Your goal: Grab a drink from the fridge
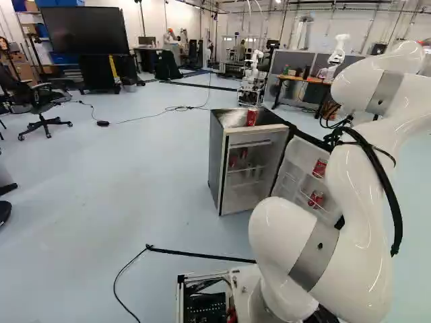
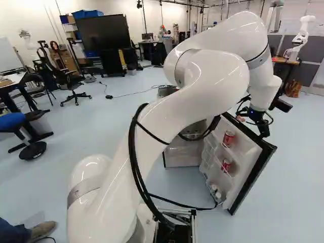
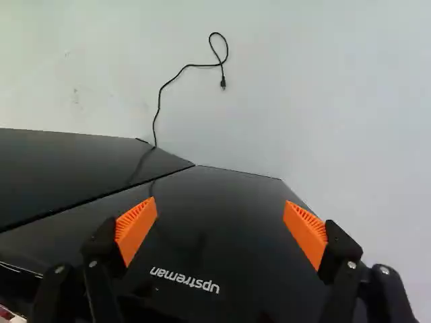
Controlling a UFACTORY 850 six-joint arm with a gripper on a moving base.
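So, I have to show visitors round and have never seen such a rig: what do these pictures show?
The machine is a jointed white robot arm on a moving base. Two pictures come from cameras on that base, behind the arm, left and right. The third looks along its black gripper with orange pads.

Ahead stands a small dark fridge with a pale interior, its black-edged door open. One red drink can stands on top; two more red cans sit in the door shelves, and others are inside.

The gripper's fingers are apart, holding nothing. The shiny black surface before them is probably the door's outside, with a thin black cord on the floor beyond.
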